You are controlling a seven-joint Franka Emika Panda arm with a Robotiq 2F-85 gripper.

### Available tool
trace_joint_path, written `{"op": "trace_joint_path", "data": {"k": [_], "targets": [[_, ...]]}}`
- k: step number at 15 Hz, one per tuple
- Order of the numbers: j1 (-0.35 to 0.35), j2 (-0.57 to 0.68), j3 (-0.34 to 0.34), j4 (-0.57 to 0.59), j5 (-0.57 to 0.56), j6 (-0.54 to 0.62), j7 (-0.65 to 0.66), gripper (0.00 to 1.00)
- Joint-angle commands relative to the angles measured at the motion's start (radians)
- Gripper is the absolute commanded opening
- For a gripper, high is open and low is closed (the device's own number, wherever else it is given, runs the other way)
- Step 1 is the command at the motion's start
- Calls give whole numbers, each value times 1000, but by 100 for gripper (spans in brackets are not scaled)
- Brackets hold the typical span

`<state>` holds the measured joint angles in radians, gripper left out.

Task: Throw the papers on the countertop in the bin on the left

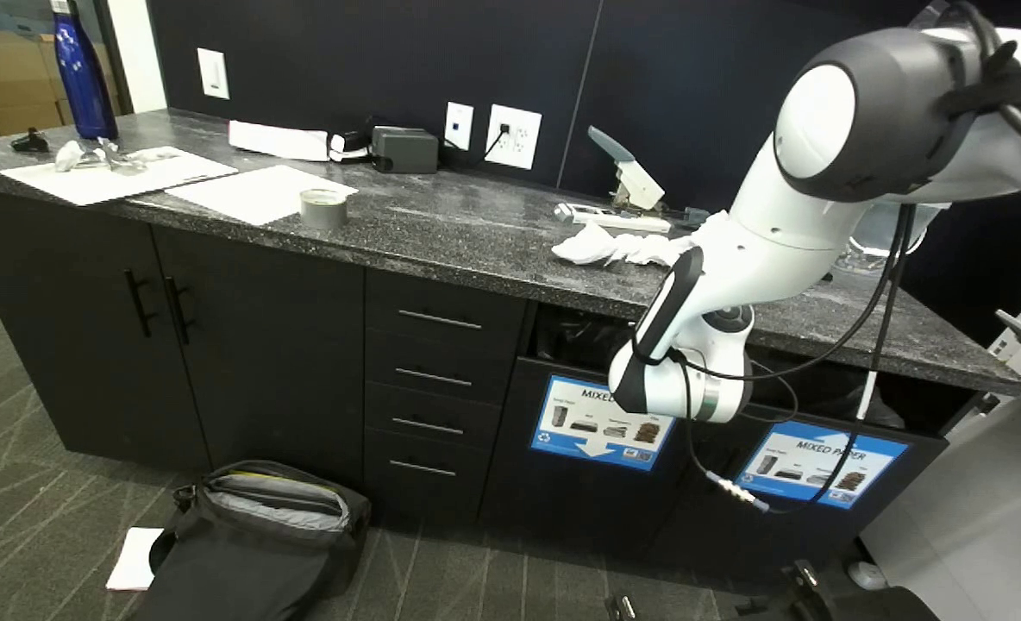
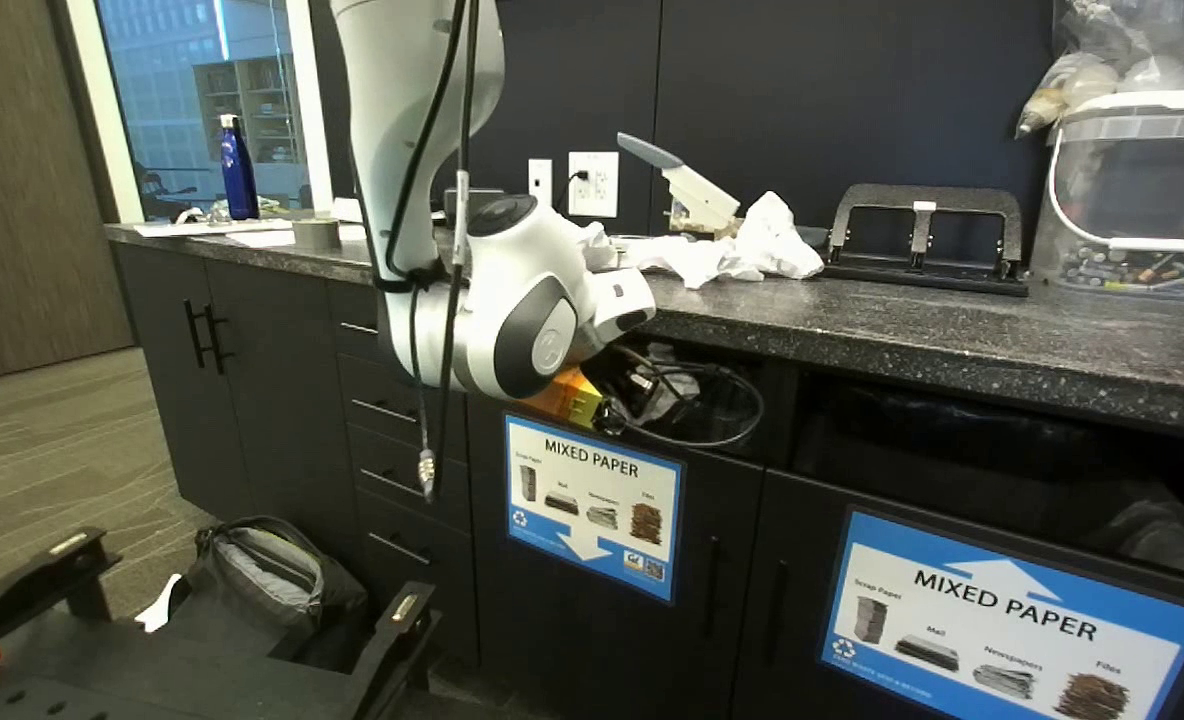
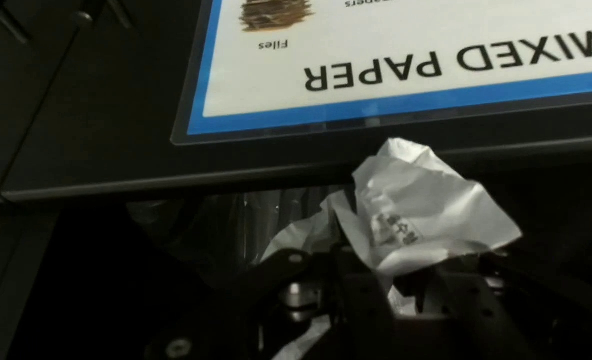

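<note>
Wrist view: your gripper (image 3: pixel 396 280) is clamped on a crumpled white paper scrap (image 3: pixel 431 210) at the opening of the left MIXED PAPER bin (image 3: pixel 226 172).
Best lower it fully inside before you let go, lest it spill out; both exterior views show more crumpled papers (image 2: pixel 692 262) on the speckled countertop (image 2: pixel 902 320).

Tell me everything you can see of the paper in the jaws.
The crumpled paper is white and thin-looking, sharply creased with a pointed corner, bearing a small dark print too blurred to read. In the wrist view the jaws pinch its lower part and the rest sticks out, overlapping the rim of the bin in the picture; whether they touch is unclear.
</note>
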<state>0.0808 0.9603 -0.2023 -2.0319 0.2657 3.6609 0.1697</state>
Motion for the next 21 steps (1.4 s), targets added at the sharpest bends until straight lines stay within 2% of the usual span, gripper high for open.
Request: {"op": "trace_joint_path", "data": {"k": [1, 3, 4, 6, 9, 14, 16, 18, 21], "targets": [[-6, 97, -2, 148, 65, 14, -24, 15], [-4, 119, -5, 190, 86, 2, -28, 14], [1, 119, -8, 200, 94, -16, -34, 40], [-3, 116, -5, 204, 88, -46, -43, 43], [-20, 71, 10, 172, 38, -123, -61, 66], [12, -18, -16, 55, 32, -141, -100, 99], [12, -87, -18, -19, 16, -163, -125, 100], [15, -201, -24, -121, -19, -248, -160, 100], [81, -350, -106, -228, -47, -441, -183, 100]]}}
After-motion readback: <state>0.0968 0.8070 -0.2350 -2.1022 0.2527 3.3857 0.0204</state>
